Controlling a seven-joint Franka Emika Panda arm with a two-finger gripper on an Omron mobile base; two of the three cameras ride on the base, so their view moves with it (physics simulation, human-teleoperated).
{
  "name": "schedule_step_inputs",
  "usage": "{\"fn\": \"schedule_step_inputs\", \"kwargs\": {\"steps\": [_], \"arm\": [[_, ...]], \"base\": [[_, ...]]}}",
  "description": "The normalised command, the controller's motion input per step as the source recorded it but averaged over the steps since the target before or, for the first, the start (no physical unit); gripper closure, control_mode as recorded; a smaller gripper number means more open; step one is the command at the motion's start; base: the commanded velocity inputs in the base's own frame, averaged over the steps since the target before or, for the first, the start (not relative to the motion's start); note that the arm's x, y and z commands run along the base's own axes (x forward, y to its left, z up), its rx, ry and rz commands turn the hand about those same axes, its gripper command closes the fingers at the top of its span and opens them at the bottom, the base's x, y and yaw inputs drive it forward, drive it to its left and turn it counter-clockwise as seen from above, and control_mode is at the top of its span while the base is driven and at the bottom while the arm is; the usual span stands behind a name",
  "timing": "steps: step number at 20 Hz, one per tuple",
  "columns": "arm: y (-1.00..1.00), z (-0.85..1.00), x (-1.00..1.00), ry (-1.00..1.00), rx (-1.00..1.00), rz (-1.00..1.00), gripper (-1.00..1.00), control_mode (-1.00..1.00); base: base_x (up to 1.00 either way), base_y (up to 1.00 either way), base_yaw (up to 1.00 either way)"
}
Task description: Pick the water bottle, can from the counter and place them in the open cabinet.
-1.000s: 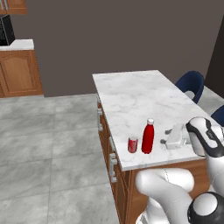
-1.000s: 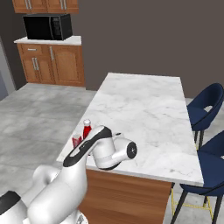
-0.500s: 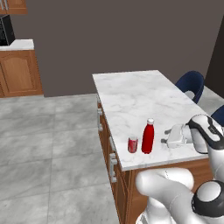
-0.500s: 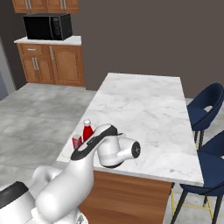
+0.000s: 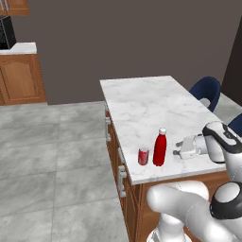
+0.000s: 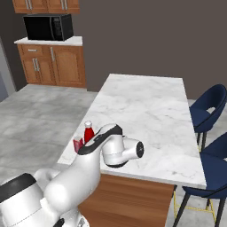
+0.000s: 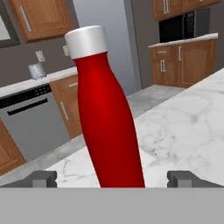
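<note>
The water bottle [image 5: 160, 147], glossy red with a white cap, stands upright near the front edge of the marble counter [image 5: 151, 101]. The small red can [image 5: 143, 156] stands just to its left. My gripper [image 5: 178, 150] is level with the bottle's lower half, a short way to its right, and open. In the hand view the bottle [image 7: 107, 118] stands close and centred, and the gripper [image 7: 113, 178] has one fingertip [image 7: 43, 178] on each side of it, apart from it. From the right base view my arm covers the lower part of the bottle [image 6: 88, 131] and a bit of the can [image 6: 78, 144]. The open cabinet is out of view.
Blue chairs [image 6: 208, 111] stand along the counter's right side. Low wooden cabinets [image 6: 53, 64] with a microwave [image 6: 48, 27] line the back wall. A dishwasher [image 7: 33, 120] and more wooden cabinets show beyond the counter edge. Grey tiled floor [image 5: 52, 160] lies to the left.
My hand has crept a little closer to the water bottle, with the jaws staying wide. The bottle and the can have not moved.
</note>
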Motion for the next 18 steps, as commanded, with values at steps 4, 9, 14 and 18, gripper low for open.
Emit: {"fn": "schedule_step_inputs", "kwargs": {"steps": [4,9,14,18], "arm": [[0.0,-0.1,0.06,0.03,0.03,0.04,-1.0,-1.0],[0.01,-0.11,0.06,0.01,0.03,0.04,-1.0,-1.0],[0.09,-0.12,0.07,0.0,0.02,0.04,-1.0,-1.0],[0.21,-0.11,0.13,0.0,0.0,0.03,-1.0,-1.0]], "base": [[0.0,0.0,0.0],[0.0,0.0,0.0],[0.0,0.0,0.0],[0.0,0.0,0.0]]}}
